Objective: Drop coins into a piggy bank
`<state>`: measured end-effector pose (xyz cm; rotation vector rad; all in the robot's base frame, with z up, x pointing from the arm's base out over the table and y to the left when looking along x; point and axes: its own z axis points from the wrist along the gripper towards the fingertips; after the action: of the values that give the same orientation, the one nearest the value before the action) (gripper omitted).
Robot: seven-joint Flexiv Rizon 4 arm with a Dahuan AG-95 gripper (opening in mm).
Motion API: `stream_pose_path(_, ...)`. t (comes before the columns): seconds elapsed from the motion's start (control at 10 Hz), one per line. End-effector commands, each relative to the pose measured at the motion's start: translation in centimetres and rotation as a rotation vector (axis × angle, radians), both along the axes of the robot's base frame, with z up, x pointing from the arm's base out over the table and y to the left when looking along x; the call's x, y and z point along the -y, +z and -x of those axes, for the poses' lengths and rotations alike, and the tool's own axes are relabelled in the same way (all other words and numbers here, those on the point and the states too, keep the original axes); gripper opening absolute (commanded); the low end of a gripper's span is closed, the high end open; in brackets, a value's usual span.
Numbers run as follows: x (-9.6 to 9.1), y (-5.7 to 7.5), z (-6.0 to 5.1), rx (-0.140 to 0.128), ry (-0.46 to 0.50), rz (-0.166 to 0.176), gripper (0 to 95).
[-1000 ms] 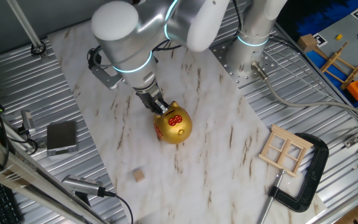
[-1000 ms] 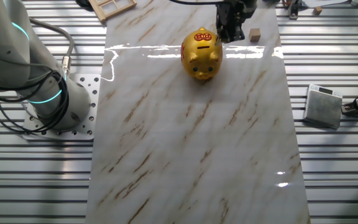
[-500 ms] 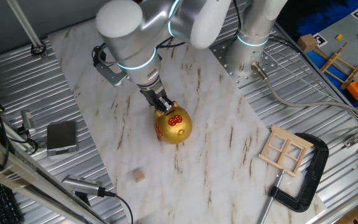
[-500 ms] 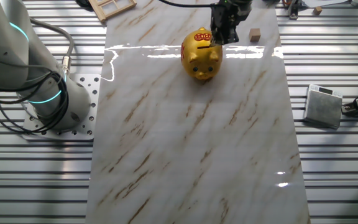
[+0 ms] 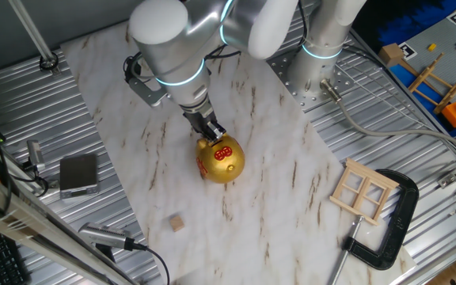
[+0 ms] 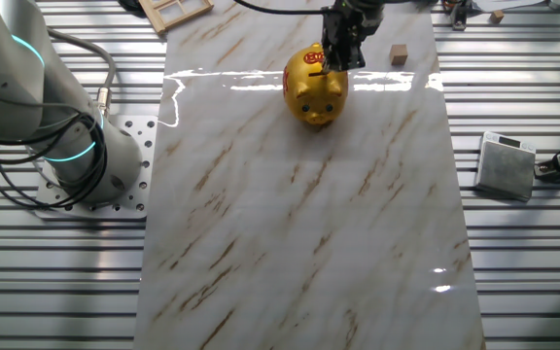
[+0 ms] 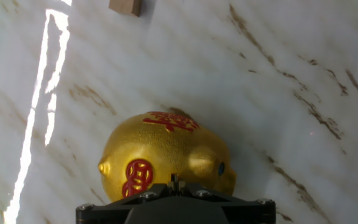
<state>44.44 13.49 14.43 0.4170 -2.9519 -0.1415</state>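
The gold piggy bank point(image 5: 221, 161) stands on the marble board, with red marks on its top and side. It also shows in the other fixed view point(image 6: 315, 85) and fills the lower middle of the hand view point(image 7: 166, 155). My gripper point(image 5: 212, 133) hangs just over the pig's top, near the red patch, also in the other fixed view point(image 6: 333, 64). Its jaws are pressed together point(image 7: 174, 180) and I see nothing between them. The tan wooden cube point(image 5: 177, 224) lies on the board well apart from the pig; it also shows in the other fixed view point(image 6: 398, 53) and the hand view point(image 7: 125, 6).
A small grey box point(image 5: 78, 174) sits on the ribbed metal left of the board. A wooden window frame point(image 5: 364, 192) and a black clamp point(image 5: 390, 229) lie to the right. The arm's base point(image 5: 323, 55) stands at the back.
My gripper has slid sideways from beside the pig's back to over its top. The pig and the cube have not moved.
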Motion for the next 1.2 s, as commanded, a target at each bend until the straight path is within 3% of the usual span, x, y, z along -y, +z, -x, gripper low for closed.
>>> stream_pose_path(0.1, 0.04, -0.02, 0.14, 0.002, -0.002, -0.007, 0.0)
stream_pose_path(1.2, -0.09, -0.15, 0.04, 0.011, -0.004, -0.036, 0.0)
